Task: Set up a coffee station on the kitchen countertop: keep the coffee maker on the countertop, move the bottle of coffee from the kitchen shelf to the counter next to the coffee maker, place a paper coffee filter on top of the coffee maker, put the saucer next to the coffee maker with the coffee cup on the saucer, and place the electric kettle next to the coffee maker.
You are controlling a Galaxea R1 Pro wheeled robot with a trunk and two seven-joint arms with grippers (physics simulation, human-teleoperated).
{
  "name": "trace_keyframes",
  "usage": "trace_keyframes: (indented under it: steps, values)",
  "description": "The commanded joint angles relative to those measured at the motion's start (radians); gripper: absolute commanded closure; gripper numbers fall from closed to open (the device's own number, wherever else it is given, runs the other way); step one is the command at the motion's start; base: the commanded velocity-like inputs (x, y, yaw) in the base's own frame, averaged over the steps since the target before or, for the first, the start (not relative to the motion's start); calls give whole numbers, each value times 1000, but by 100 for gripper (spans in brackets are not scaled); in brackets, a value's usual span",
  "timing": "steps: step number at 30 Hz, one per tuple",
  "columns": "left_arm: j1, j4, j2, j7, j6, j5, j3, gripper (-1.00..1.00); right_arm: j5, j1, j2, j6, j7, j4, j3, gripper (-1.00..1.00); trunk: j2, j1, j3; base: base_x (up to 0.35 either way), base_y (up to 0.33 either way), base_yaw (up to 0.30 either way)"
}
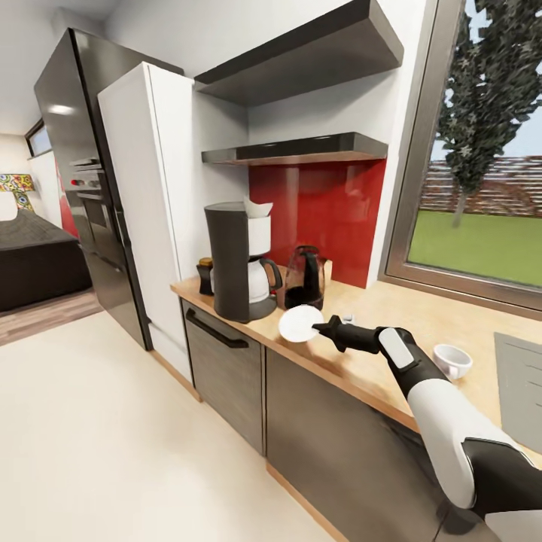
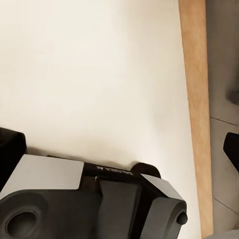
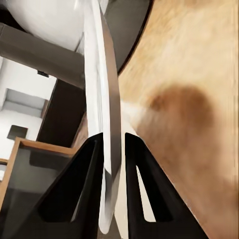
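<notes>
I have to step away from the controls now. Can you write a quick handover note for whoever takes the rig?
Right gripper: fingers shut on the saucer, held by its rim beside the coffee maker.
Left gripper: fingers wide open.
Done: paper filter on top of the coffee maker; bottle of coffee and kettle stand next to it.
Left: set the saucer down, then fetch the coffee cup, farther right on the countertop, onto it.

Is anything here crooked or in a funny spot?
Yes. The saucer is not lying flat: the right gripper pinches it by its edge beside the coffee maker. The coffee cup sits alone on the countertop, off toward the window, with no saucer under it.
</notes>
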Motion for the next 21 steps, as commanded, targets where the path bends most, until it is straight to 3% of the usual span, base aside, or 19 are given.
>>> trace_keyframes:
  steps: [1, 3, 5, 6, 9, 16, 21]
  values:
    - [0, -1, 0, -2, 7, 11, -8, -100, 2, -1, 1, 6, -2, 0, -6, 100, -1, 0, -1, 26, 0, 0]
    - [0, -1, 0, -2, 7, 11, -8, -100, -6, -1, 3, 7, -67, 1, -8, 100, -1, 0, -1, 11, 0, 0]
    - [0, -1, 0, -2, 7, 11, -7, -100, -19, -1, 4, 8, -86, 1, -8, 100, -1, 0, -1, 6, 0, 0]
    - [0, -1, 0, -2, 7, 11, -7, -100, -47, -1, 8, 9, -128, 1, -6, 100, -1, 0, -1, 1, 0, 0]
    - [0, -1, 0, -2, 7, 11, -7, -100, -62, -1, 14, 9, -167, 1, -5, 100, -1, 0, -1, 0, 0, 0]
    - [0, -1, 0, -2, 7, 11, -6, -100, -128, -1, 19, 9, -224, 1, -4, 100, -1, 0, -1, 10, 5, 0]
    - [0, -1, 0, -2, 7, 11, -6, -100, -145, -1, 21, 8, -255, 1, -4, 100, -1, 0, -1, 146, 58, 0]
